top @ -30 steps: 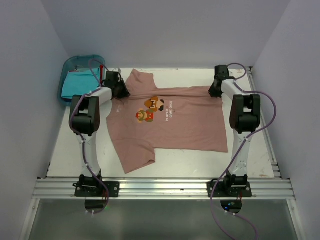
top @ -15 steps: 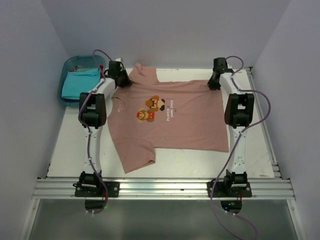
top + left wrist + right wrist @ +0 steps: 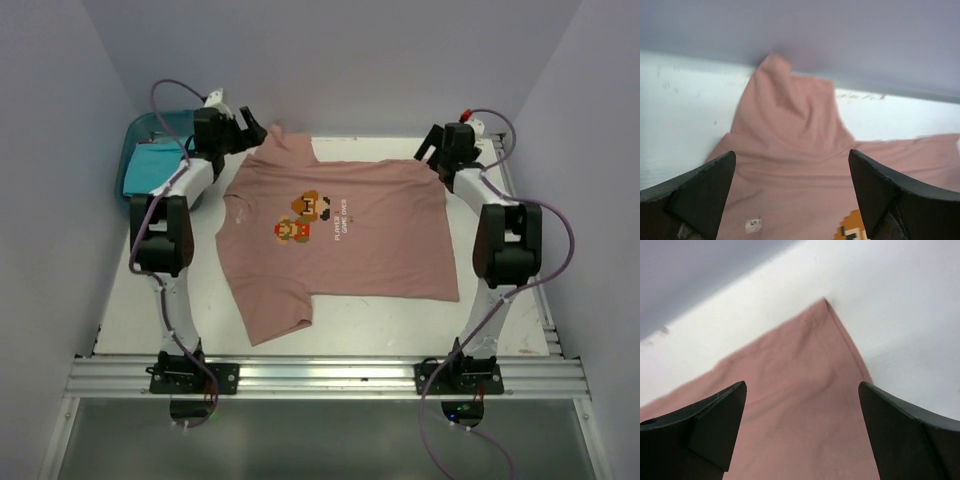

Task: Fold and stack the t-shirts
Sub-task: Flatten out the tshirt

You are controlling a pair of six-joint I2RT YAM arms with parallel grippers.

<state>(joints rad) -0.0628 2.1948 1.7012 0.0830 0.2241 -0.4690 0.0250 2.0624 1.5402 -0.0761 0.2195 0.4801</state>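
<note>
We are hovering our left gripper (image 3: 791, 165) and right gripper (image 3: 801, 390) wide open and empty over the pink shirt (image 3: 340, 265). We are reading "GAME OVER" in its print (image 3: 341, 229) and "S" on its tag (image 3: 754, 223).

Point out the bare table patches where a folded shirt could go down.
Widest bare table: the near strip between the pink t-shirt and the rail. Also bare: the strip between the left arm and the table's left edge. Crowded: the far-left corner, with the blue bin, turquoise t-shirt and left end effector.

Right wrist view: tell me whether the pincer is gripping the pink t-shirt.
No, the right pincer hangs open above the pink t-shirt, jaws spread wide with no cloth between them.
</note>
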